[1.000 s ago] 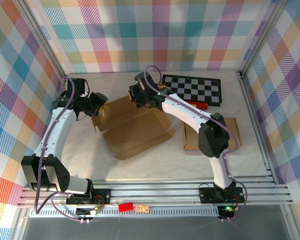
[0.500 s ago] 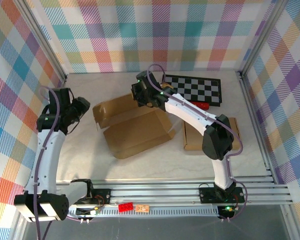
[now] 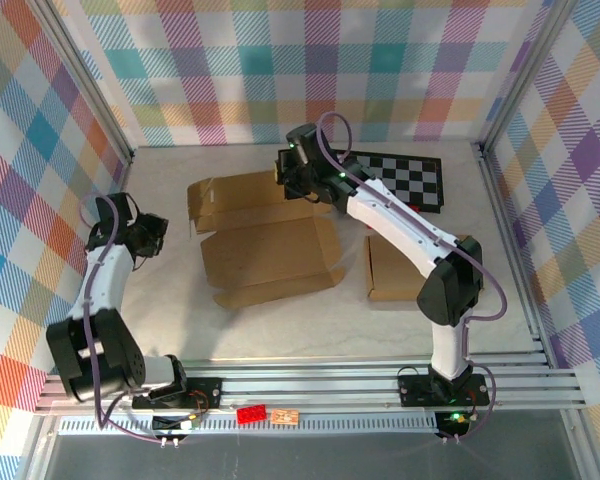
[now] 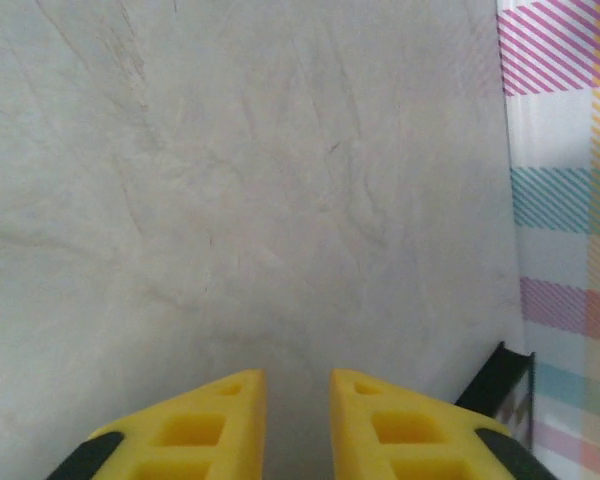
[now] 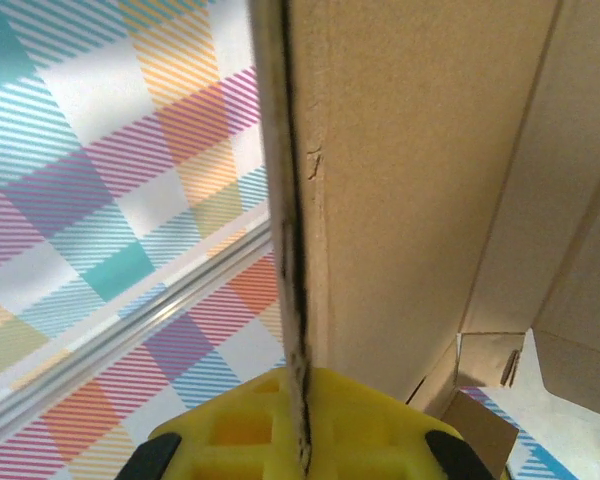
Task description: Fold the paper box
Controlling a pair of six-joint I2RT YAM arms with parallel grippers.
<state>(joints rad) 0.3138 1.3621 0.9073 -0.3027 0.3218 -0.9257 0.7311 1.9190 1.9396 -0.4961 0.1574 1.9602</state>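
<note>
1. step in hand, judged: early fold. box (image 3: 265,250) lies opened out on the table (image 3: 170,320), far flap already held up by the right gripper. sits just beside the chessboard (image 3: 405,180), on its left-arm side and a little nearer the arm bases.
2. right gripper (image 3: 292,183) at the box's far flap, close to the chessboard's near-left corner. in the right wrist view, fingers (image 5: 230,430) clamped on a thin cardboard edge running up between them.
3. left gripper (image 3: 148,235) well apart from the chessboard, off the box's left-arm side, over bare table. fingers (image 4: 210,430) a narrow gap apart, nothing between.
4. next move, judged: swing the pinched flap further up about its crease. probably calls for bringing the left gripper in to pin the middle panel against sliding.
5. room: chessboard edge close beside the right gripper. a second cardboard piece (image 3: 405,272) sits just nearer than the chessboard, near the box's side flaps. open table beyond the box, away from the chessboard.
</note>
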